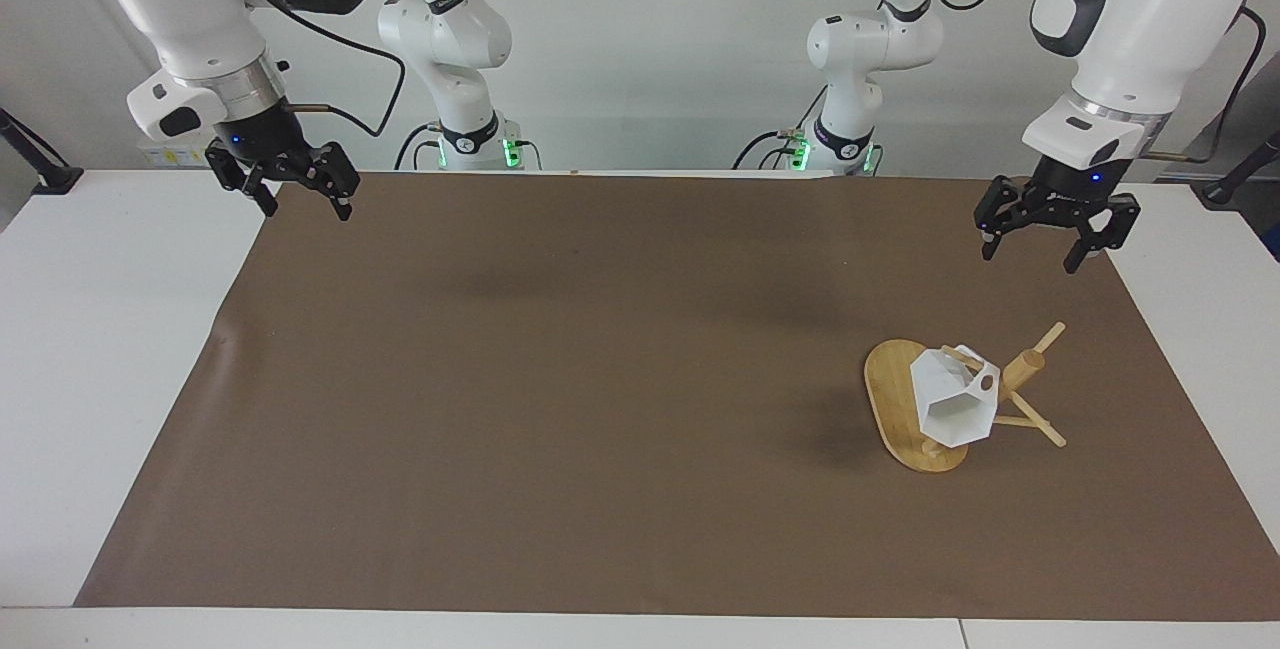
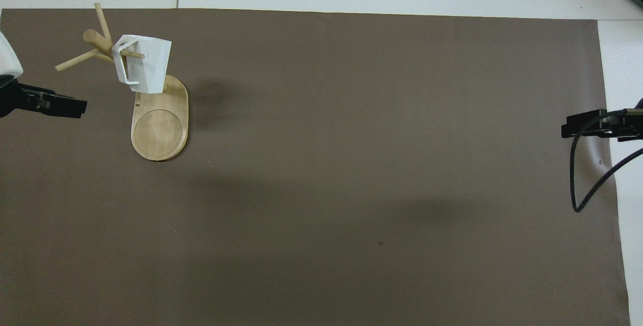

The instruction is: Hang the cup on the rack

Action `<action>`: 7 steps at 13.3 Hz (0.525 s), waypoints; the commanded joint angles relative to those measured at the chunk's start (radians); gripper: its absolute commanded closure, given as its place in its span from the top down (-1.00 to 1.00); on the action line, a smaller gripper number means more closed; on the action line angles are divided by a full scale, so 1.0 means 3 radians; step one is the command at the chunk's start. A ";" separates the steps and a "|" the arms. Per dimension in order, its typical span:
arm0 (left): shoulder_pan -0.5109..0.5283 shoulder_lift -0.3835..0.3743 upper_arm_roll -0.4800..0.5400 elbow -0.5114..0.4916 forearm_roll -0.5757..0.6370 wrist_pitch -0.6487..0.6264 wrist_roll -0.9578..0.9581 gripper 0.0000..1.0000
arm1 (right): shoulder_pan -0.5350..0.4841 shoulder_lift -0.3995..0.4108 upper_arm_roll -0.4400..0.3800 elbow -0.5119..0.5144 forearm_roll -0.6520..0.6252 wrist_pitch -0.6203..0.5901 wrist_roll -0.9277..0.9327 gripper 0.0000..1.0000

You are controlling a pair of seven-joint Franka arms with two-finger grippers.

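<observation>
both arms raised, left gripper [image 1: 1045, 239] and right gripper [image 1: 297, 189] open.

Two white arms, rounded casings, dark grey oval joint caps, black bands. Silver wrist rings. Black hands: left hand [image 1: 1046, 250], right hand [image 1: 299, 200]; blue lights. Black cables; green base lights.

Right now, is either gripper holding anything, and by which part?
Nothing is held. The left gripper and right gripper are both open and empty; the cup hangs by its handle on the rack.
</observation>
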 commanded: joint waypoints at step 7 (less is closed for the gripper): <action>-0.0148 0.0126 0.0044 0.0419 0.0151 -0.0660 -0.0501 1.00 | -0.0007 -0.0069 -0.0010 -0.0056 0.0058 -0.0026 0.0031 1.00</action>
